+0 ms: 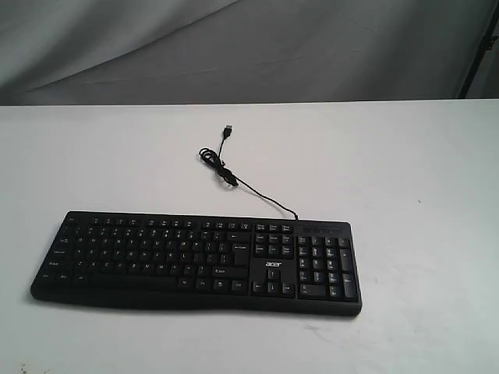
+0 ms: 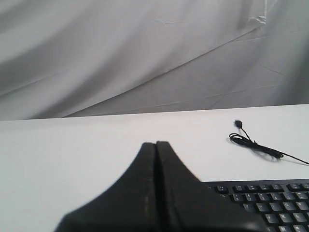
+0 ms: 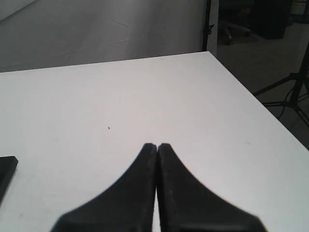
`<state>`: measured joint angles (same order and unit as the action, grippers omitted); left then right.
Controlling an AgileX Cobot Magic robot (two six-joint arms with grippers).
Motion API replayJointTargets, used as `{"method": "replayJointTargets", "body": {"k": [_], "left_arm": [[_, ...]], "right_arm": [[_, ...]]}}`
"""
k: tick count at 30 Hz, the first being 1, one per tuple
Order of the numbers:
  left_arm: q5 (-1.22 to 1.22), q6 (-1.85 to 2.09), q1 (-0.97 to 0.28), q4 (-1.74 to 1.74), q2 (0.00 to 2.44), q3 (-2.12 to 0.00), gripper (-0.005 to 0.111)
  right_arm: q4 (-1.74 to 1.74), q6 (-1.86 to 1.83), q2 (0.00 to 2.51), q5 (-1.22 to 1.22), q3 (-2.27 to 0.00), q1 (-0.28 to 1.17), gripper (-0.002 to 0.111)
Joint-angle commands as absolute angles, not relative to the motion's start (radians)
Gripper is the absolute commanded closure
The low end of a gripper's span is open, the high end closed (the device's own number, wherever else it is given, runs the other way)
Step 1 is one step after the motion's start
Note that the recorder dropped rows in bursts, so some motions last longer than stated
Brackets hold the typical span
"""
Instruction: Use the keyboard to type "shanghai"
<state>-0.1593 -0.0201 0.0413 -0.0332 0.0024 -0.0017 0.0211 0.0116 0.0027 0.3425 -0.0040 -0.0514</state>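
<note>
Lying flat on a white table (image 1: 405,156), a black keyboard (image 1: 195,261) with a white "acer" logo (image 1: 272,265) beside its number pad.
Its cable (image 1: 257,191) trails behind; left gripper (image 2: 156,145) and right gripper (image 3: 157,146) are each pinched together, empty.

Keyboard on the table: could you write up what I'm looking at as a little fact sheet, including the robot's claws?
keyboard: black, full-size with number pad, white "acer" logo, lying flat
table: white
cable: thin, black, partly coiled beyond the keyboard's far edge
USB plug: lying loose on the table, plugged into nothing
left gripper: shut, empty, touching no key
right gripper: shut, empty, above bare table
arms in exterior view: none visible
cloth backdrop: grey, wrinkled
</note>
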Motion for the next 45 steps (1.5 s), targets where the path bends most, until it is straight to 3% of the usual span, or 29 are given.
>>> {"method": "replayJointTargets", "body": {"k": [1, 13, 23, 28, 35, 38, 44, 45], "left_arm": [[-0.153, -0.023, 0.035, -0.033, 0.000, 0.000, 0.107], [-0.153, -0.023, 0.035, -0.033, 0.000, 0.000, 0.107], [-0.153, -0.023, 0.035, -0.033, 0.000, 0.000, 0.107], [-0.153, -0.023, 0.035, -0.033, 0.000, 0.000, 0.107], [-0.153, -0.023, 0.035, -0.033, 0.000, 0.000, 0.107], [-0.153, -0.023, 0.035, -0.033, 0.000, 0.000, 0.107], [-0.153, -0.023, 0.035, -0.033, 0.000, 0.000, 0.107], [-0.153, -0.023, 0.035, -0.033, 0.000, 0.000, 0.107]], "right_arm": [[-0.010, 0.006, 0.000, 0.333, 0.000, -0.060, 0.108], [-0.027, -0.008, 0.000, 0.138, 0.000, -0.060, 0.108], [-0.016, 0.006, 0.000, -0.401, 0.000, -0.060, 0.108], [-0.023, 0.451, 0.000, -0.716, 0.000, -0.060, 0.108], [-0.352, 0.676, 0.037, -0.673, -0.115, -0.060, 0.108], [-0.491, 0.807, 0.170, -0.604, -0.256, -0.060, 0.108], [-0.768, 0.920, 0.854, -0.712, -0.768, -0.060, 0.108], [-1.018, 0.965, 0.988, -0.596, -0.919, -0.058, 0.108]]}}
